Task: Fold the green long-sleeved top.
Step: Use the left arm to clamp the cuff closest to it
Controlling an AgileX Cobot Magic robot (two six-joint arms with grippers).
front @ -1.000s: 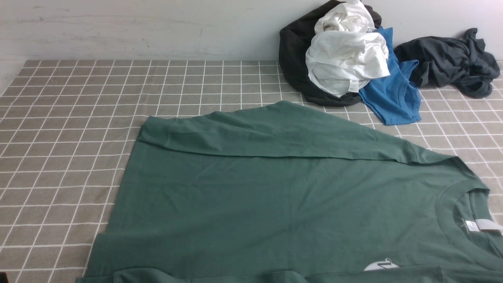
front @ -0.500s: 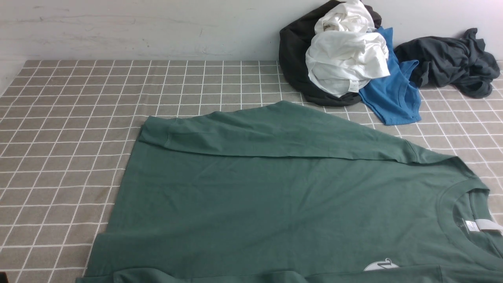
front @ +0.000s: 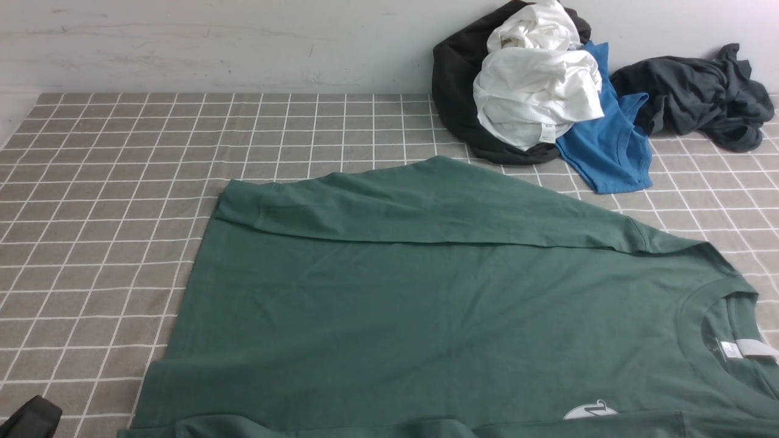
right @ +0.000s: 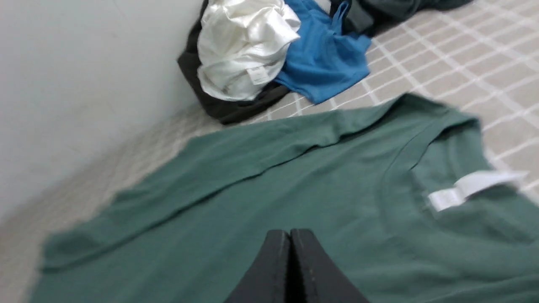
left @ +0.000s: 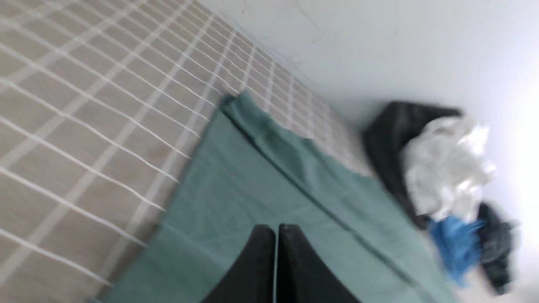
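The green long-sleeved top [front: 426, 310] lies flat across the near half of the checked table, collar and white neck label [front: 745, 348] at the right, hem at the left. One sleeve [front: 426, 207] is folded across its far edge. A white chest print [front: 589, 411] shows near the front edge. My left gripper [left: 276, 228] is shut and empty above the top's hem side; its dark tip [front: 30, 417] shows at the front view's lower left corner. My right gripper [right: 290, 232] is shut and empty above the chest, near the collar [right: 421, 168]. It does not show in the front view.
A pile of clothes sits at the back right against the wall: a black garment [front: 453, 85], a white one [front: 535, 91], a bright blue tee [front: 605, 146] and a dark grey-black garment [front: 700, 91]. The checked tablecloth [front: 122, 182] is bare at the left and back.
The left gripper's dark tip has come into the front view at the lower left corner. The top and the pile have not moved.
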